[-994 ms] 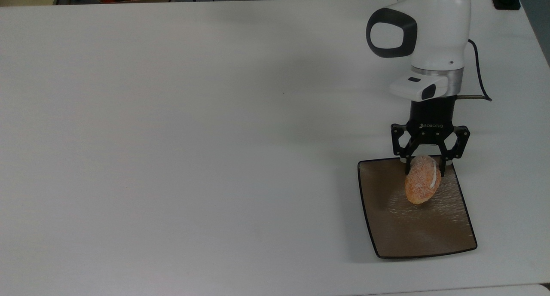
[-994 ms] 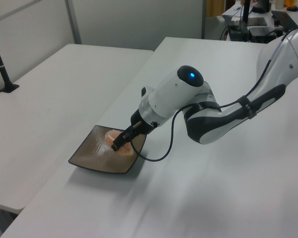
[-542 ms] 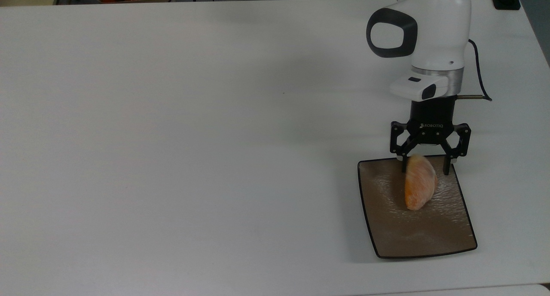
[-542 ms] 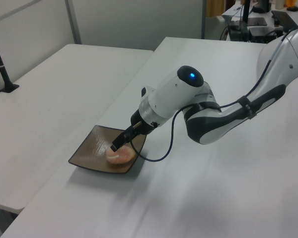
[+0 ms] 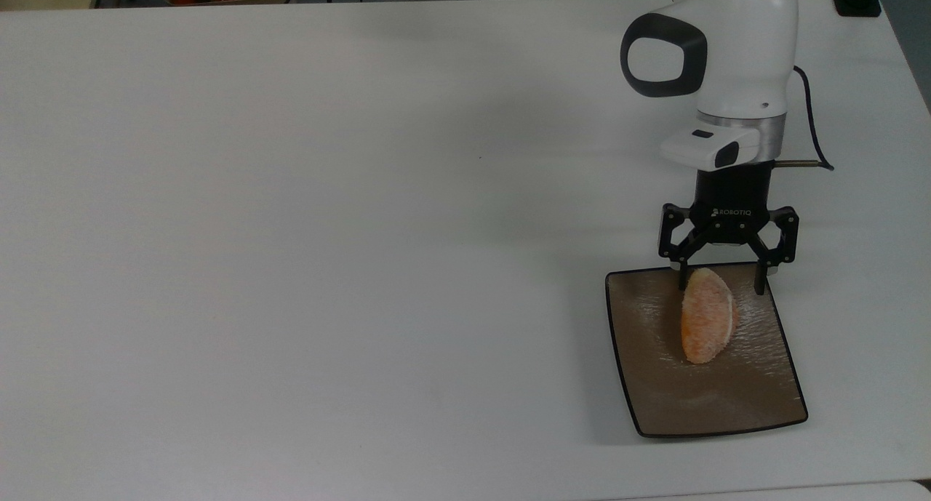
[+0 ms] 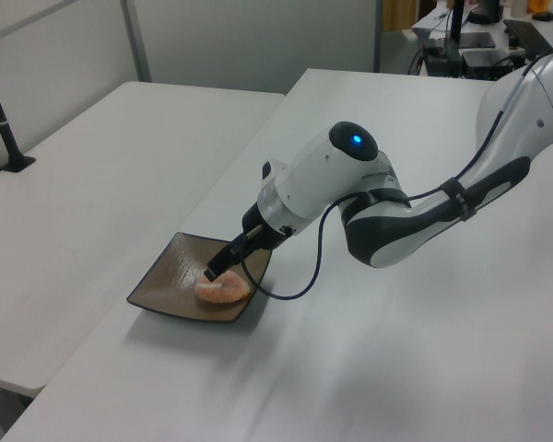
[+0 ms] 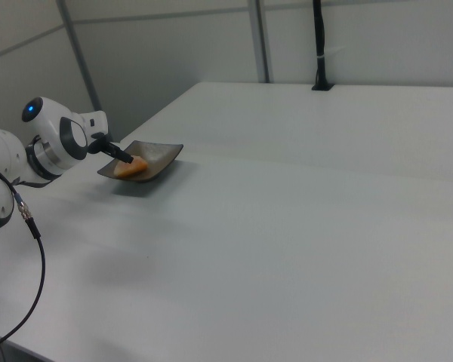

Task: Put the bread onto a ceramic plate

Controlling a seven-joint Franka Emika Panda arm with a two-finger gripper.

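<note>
the bread lies on the plate, in the half nearer the arm, its orange side up and a white cream line along its edge on the top view's right. in the left view the bread sits toward the plate's near right corner. the plate rests on the white bench near the top view's lower right. the jaws are open, one finger on each side of the bread's upper end, and grip nothing; the finger on the top view's left is just beside the bread, the other stands apart from it. in the right view the jaws hang over the plate by the bread. a black cable runs from the wrist.
</note>
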